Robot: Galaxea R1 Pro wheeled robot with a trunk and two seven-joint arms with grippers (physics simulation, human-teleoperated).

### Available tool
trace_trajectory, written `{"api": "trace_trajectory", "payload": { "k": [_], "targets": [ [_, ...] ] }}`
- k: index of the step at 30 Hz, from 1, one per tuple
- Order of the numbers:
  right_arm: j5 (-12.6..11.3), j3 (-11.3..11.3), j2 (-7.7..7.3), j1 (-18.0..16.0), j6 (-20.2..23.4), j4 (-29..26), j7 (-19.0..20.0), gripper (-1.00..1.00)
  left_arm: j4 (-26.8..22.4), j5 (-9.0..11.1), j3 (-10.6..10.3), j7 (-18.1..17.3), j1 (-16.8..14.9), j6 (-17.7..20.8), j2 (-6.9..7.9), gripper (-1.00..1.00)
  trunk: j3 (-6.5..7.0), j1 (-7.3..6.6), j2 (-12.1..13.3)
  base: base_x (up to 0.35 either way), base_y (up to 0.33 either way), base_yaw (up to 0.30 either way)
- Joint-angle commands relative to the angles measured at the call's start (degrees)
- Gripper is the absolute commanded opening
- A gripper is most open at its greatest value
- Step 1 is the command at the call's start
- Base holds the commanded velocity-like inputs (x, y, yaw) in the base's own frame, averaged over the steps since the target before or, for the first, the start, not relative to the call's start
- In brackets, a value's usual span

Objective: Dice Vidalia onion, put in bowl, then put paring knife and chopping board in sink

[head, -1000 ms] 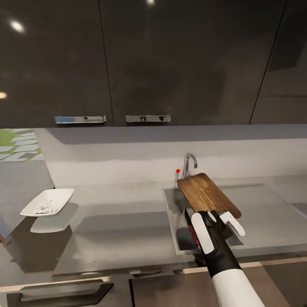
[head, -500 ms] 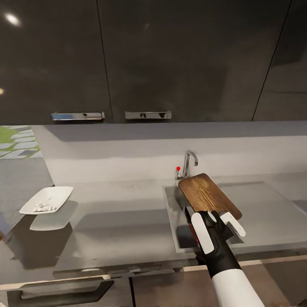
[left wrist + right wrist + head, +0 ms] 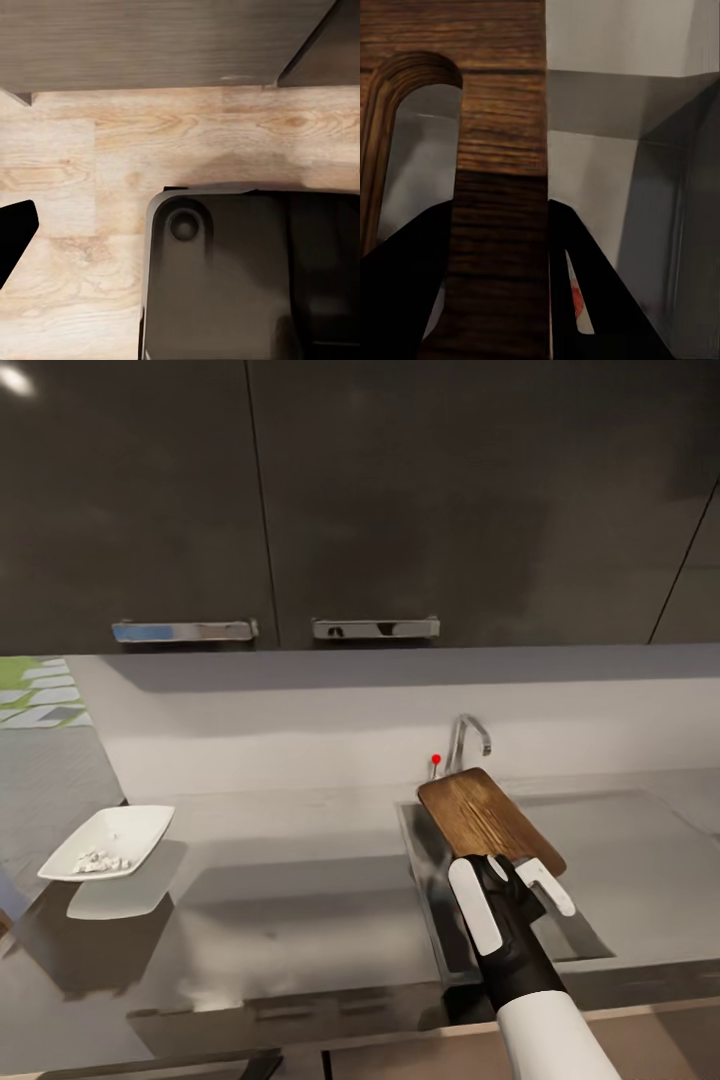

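1. Right hand (image 3: 512, 885) is clamped on the near end of the board (image 3: 485, 818); white fingers (image 3: 474, 905) either side of the wood, so it's closed on it, not open; the right wrist view agrees: dark fingers hugging the board (image 3: 499, 187) w/ its handle cut-out showing.
2. Board hangs tilted over the sink (image 3: 432, 880), far end up near the tap (image 3: 465, 745) & its red-tipped lever; near end low over the basin.
3. Step in hand, as I read it: set the board down into the sink; probably the last item.
4. To do it well: lower the near end first, keep the far end off the tap; let the board rest on the basin floor or wall before opening the fingers; don't drop it from height; back the hand out along the board's length so it doesn't snag.
5. Bowl (image 3: 108, 842) sits well apart at the counter's (image 3: 290, 920) left end, w/ small pale bits inside, likely the diced onion; too small to be sure.
6. Hard to tell: a red fleck w/ a pale shape (image 3: 576, 300) between fingers in the right wrist view could be the knife in the basin; can't confirm; sink floor mostly hidden by arm & board.
7. Left hand: the left wrist view gives wood floor (image 3: 112, 150) & a dark robot part (image 3: 247, 270); a black tip at the edge; can't tell if open or closed.
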Motion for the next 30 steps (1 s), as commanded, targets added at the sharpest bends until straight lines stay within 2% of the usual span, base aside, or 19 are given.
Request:
{"api": "trace_trajectory", "payload": {
  "k": [1,4,8,16,22,30],
  "targets": [
    [-0.8,0.0,0.0,-0.1,0.3,-0.1,-0.3,-1.0,-0.1,0.6,-0.5,0.3,0.0,-0.1,0.09,1.0,-0.21,0.04,-0.1,0.038,0.03,0.0],
    [-2.8,0.1,0.0,-0.1,0.3,0.0,-0.3,-1.0,-0.1,0.6,-0.5,0.3,0.0,-0.1,0.07,1.0,-0.48,0.04,-0.1,0.017,0.013,0.0],
    [-3.5,0.0,0.0,-0.1,0.3,0.0,-0.3,-1.0,-0.1,0.6,-0.5,0.3,0.0,-0.1,0.09,1.0,-0.85,0.04,-0.1,0.004,0.003,0.0],
    [-3.4,-0.2,0.0,-0.1,0.3,0.5,-0.2,-1.0,-0.1,0.6,-0.5,0.3,0.0,-0.1,0.1,1.0,-1.58,0.04,-0.1,0.0,0.0,0.0],
    [-3.3,-2.2,0.0,-0.1,0.3,0.8,-0.2,-1.0,-0.1,0.6,-0.5,0.3,0.0,-0.1,0.09,1.0,-2.13,0.04,-0.1,0.0,0.0,0.0],
    [-3.3,-3.0,0.0,-0.1,0.3,0.9,-0.2,-1.0,-0.1,0.6,-0.5,0.3,0.0,-0.1,0.09,1.0,-2.87,0.04,-0.1,0.0,0.0,0.0]
  ]
}}
